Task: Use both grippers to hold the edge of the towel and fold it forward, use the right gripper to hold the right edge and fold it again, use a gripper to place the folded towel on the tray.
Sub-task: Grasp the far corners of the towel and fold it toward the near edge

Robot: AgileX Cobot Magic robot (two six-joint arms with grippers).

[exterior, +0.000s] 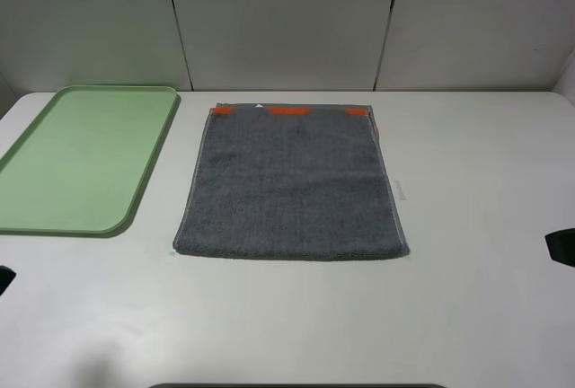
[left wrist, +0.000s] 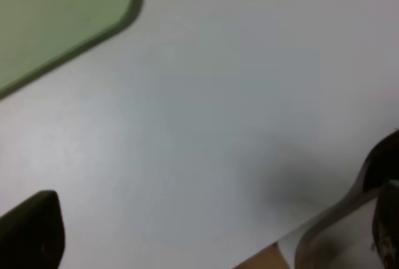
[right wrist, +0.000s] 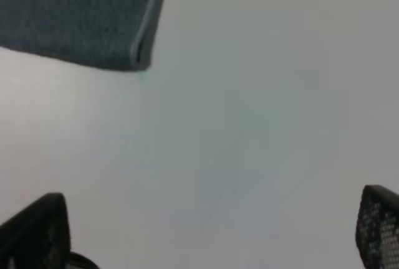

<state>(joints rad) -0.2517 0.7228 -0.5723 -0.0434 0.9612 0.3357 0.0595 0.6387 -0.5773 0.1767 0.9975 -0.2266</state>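
Your towel [exterior: 290, 186] lies flat, centre frame in the high view, orange patches [exterior: 289, 110] along its upper hem. Tray [exterior: 85, 159] sits left of it, apart. Left gripper [left wrist: 206, 219] and right gripper [right wrist: 206, 228]: jaws wide apart, holding nothing, over the white table [exterior: 485, 316].

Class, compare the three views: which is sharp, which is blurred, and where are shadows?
Exterior high: sharp, evenly lit, towel barely shadowed. Left wrist: soft overall, tray rim blurred, dim shadow on table. Right wrist: towel weave visible, near fingertips blurred.
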